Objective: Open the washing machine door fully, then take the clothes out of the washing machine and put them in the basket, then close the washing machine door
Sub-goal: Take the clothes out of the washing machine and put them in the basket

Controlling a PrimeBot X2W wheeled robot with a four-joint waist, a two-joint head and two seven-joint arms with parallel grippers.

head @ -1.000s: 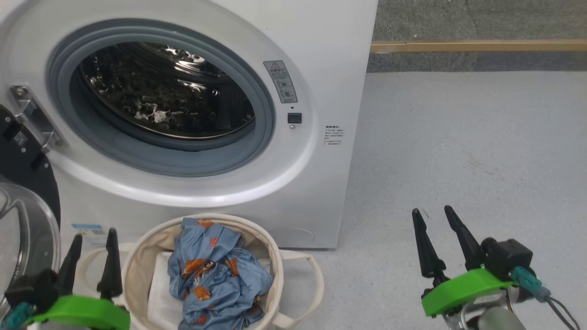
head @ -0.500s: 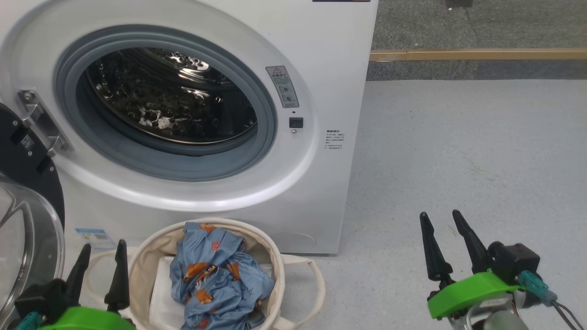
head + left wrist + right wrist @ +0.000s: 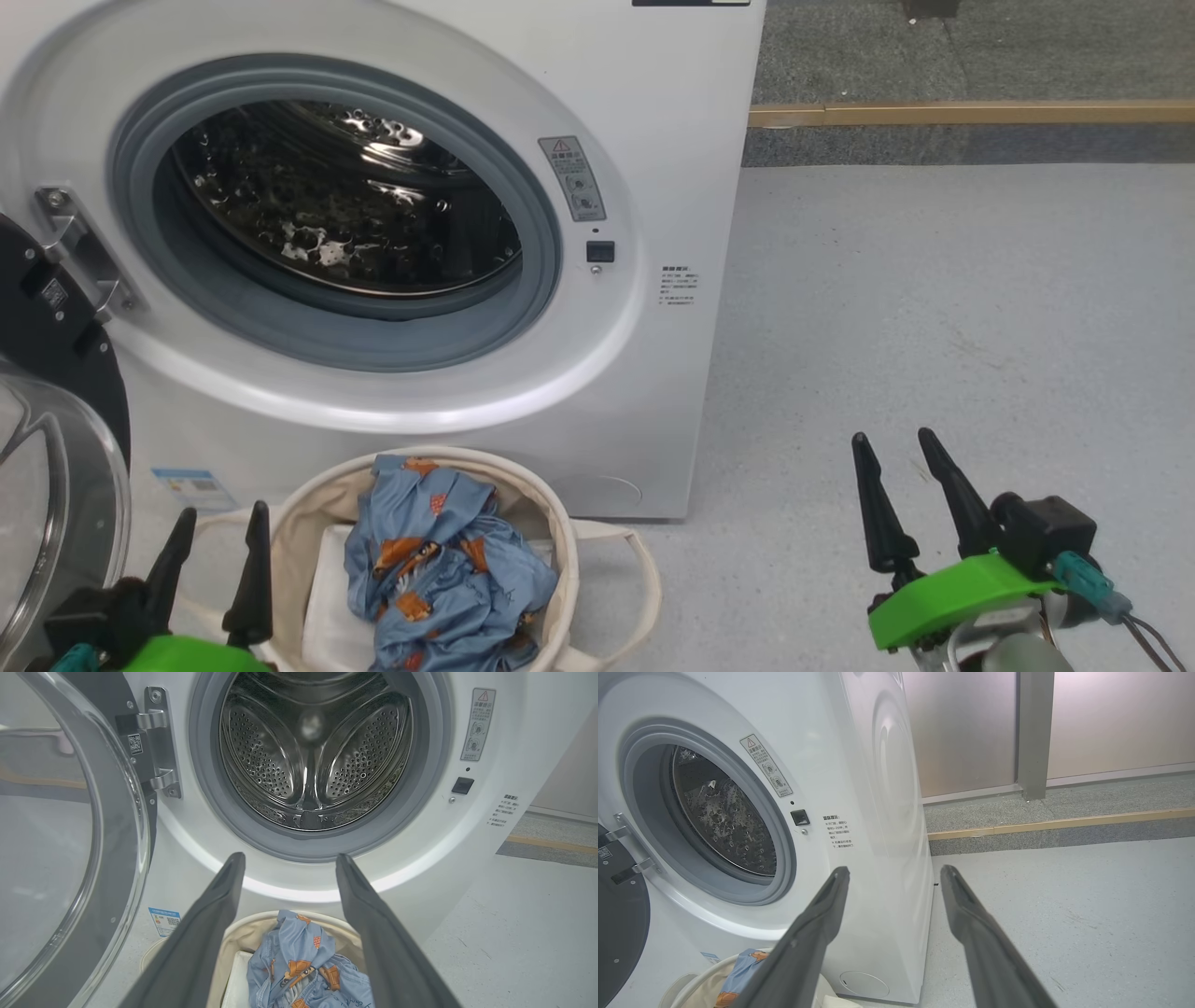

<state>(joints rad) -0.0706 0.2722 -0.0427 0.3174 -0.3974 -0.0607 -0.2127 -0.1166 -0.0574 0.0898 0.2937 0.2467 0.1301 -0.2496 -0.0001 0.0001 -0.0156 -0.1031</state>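
The white washing machine (image 3: 653, 84) (image 3: 514, 728) (image 3: 859, 765) stands with its porthole uncovered and its steel drum (image 3: 345, 205) (image 3: 308, 751) bare inside. Its door (image 3: 47, 411) (image 3: 70, 849) hangs swung out at the left, black rim and clear glass bowl. In front of the machine sits the cream basket (image 3: 560, 532) (image 3: 247, 933), holding the blue printed clothes (image 3: 439, 569) (image 3: 308, 975) (image 3: 745, 963) over a white sheet. My left gripper (image 3: 219, 527) (image 3: 289, 861) hovers open just left of the basket. My right gripper (image 3: 894, 450) (image 3: 894, 872) is open over the floor, right of the machine.
Grey floor (image 3: 934, 308) spreads to the right of the machine. A wooden strip (image 3: 971, 114) and a raised grey ledge run along the back, with pale wall panels (image 3: 1111, 718) behind. The basket's loop handle (image 3: 644, 579) sticks out to the right.
The head camera has tilted, so the whole scene sits slightly lower in view. My left gripper has shifted slightly at about the same height. The clothes, basket and door stay put.
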